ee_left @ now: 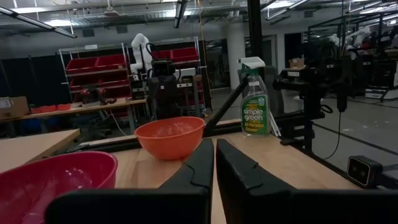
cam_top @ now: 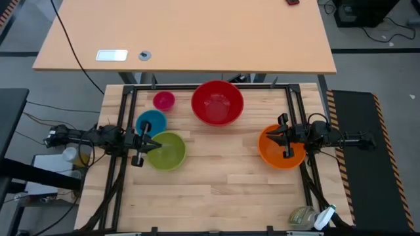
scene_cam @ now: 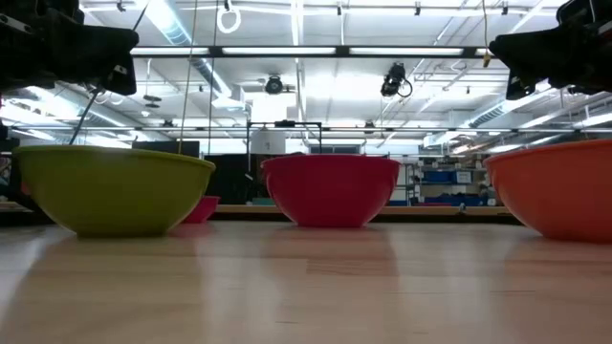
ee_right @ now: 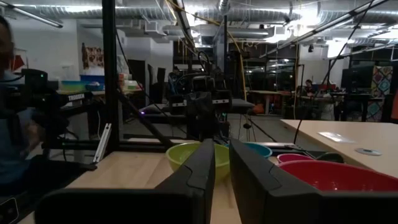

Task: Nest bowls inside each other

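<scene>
We see five bowls standing separately on the wooden bench (cam_top: 216,190), none of them inside another. Our left hand (cam_top: 146,145) hangs in the air over the near rim of the lime green bowl (cam_top: 167,150), its two fingers (ee_left: 202,163) drawn together with only a thin slit between them and nothing held. The blue bowl (cam_top: 151,122) sits just beside that hand, touching or nearly touching the green one. The small magenta-pink bowl (cam_top: 163,100) stands a little beyond the blue one, farther from the left hand. The large red bowl (cam_top: 217,102) lies well off to the side of the left hand, roughly between our two hands and toward the far edge of the bench.

Our right hand (cam_top: 287,139) hovers above the orange bowl (cam_top: 279,149), over its middle and clear of its rim. Its fingers (ee_right: 250,163) stand a narrow gap apart and grip nothing.

From bench height we see both hands well above the bowls, touching none of them, with all bowls upright and open side up.

Past the right hand, at the bench's near corner, stands a spray bottle of green cleaner (cam_top: 310,217). Beyond the red bowl stands a second, lighter-topped desk (cam_top: 190,39).
</scene>
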